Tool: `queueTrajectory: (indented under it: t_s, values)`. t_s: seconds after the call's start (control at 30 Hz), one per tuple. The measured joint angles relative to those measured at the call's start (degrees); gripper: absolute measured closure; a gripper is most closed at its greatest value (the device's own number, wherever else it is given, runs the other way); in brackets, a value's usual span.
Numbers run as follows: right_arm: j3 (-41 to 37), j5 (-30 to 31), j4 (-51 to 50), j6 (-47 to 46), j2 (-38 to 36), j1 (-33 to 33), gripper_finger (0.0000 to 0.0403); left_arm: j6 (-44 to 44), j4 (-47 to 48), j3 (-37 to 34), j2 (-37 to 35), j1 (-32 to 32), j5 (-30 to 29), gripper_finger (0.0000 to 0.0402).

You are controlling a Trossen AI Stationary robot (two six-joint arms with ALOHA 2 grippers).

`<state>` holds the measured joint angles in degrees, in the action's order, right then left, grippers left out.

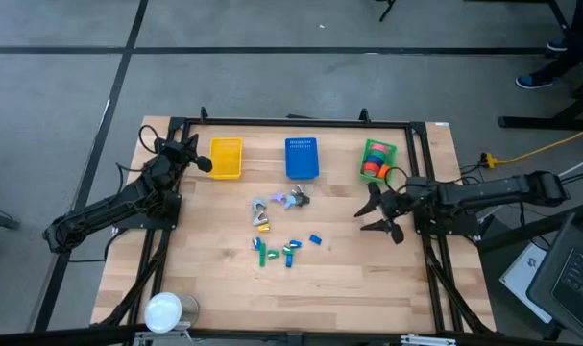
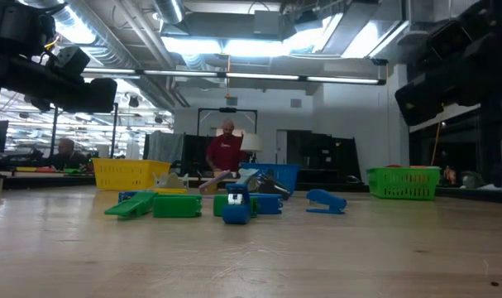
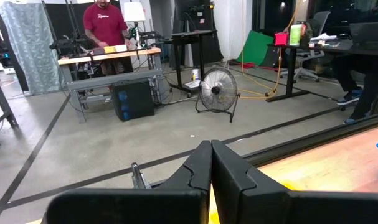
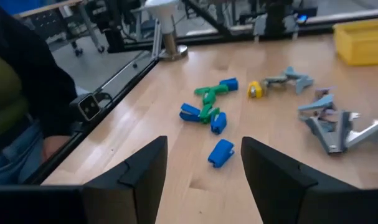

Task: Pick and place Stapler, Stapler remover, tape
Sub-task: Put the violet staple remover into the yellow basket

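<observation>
we see the left gripper (image 1: 201, 162) raised near the far left corner of the worktop (image 1: 214, 288), just beside the yellow basket (image 1: 226, 159), with its two fingers (image 3: 198, 169) pressed flat together and nothing between them. the right gripper (image 1: 376, 213) hangs above the right side of the worktop, near the right edge and just in front of the green basket (image 1: 377, 160), its fingers (image 4: 148, 163) spread wide and empty, pointing toward the middle. the tape rolls (image 1: 371, 163), orange, red and pink, lie inside the green basket at the far right corner. the blue basket (image 1: 302, 159) sits at the middle of the far edge, between the other two. in the centre of the worktop lies a loose cluster: grey metal staple removers (image 1: 293, 199) farther back, a small yellow piece (image 1: 264, 227) beside them, then green staplers (image 1: 270, 256) and blue staplers (image 1: 291, 254) lying mixed and touching one another nearer the front, and one blue stapler (image 1: 315, 239) a little apart toward the right. from the right wrist view this lone blue stapler (image 4: 221, 152) sits on bare wood between the spread fingers, well short of them. a white lamp (image 1: 164, 311) stands at the front left corner. beyond the worktop a person in a red shirt (image 3: 106, 23) stands at a bench.
</observation>
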<state>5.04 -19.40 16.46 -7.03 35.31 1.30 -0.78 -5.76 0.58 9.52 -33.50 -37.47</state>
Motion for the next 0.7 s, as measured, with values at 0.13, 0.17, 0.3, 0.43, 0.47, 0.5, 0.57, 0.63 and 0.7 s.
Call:
queueTrajectory:
  t_s: [0.13, 0.17, 0.3, 0.43, 0.47, 0.5, 0.57, 0.63, 0.7]
  values:
    - [-2.77, 0.37, 0.07, 0.79, -5.06, 0.0, 0.0192, 0.0, -0.02, -0.01, -0.02, 0.0, 0.0, 0.04]
    - [-3.53, 0.35, 0.15, 1.01, -6.37, 0.0, 0.0192, -0.01, -0.02, -0.01, -0.01, 0.01, 0.01, 0.04]
    - [-4.68, 0.33, -1.1, 1.18, -10.88, 0.0, 0.0192, 0.0, -0.02, -0.02, -0.02, 0.0, 0.0, 0.04]
    - [-4.68, 0.34, -1.48, 1.49, -13.62, 0.0, 0.0192, 0.0, -0.02, -0.02, -0.02, 0.0, 0.01, 0.04]
    - [-4.68, 0.69, -1.62, 1.46, -14.17, 0.0, 0.0192, 0.0, 0.0, 0.0, -0.02, 0.02, 0.01, 0.04]
    - [-4.68, 1.68, -1.69, 1.26, -14.7, 0.0, 0.0192, -0.01, -0.02, -0.01, -0.02, 0.01, 0.01, 0.04]
    - [-4.68, 4.62, -1.99, 0.42, -15.85, 0.0, 0.0192, -0.01, -0.01, 0.0, -0.02, 0.0, 0.01, 0.04]
    - [-4.68, 7.14, -3.32, -0.07, -17.16, 0.0, 0.0192, 0.0, -0.02, -0.01, -0.02, 0.0, 0.01, 0.04]
    - [-4.68, 8.31, -5.56, -0.27, -18.73, 0.0, 0.0192, 0.0, -0.02, -0.02, -0.02, 0.02, 0.02, 0.04]
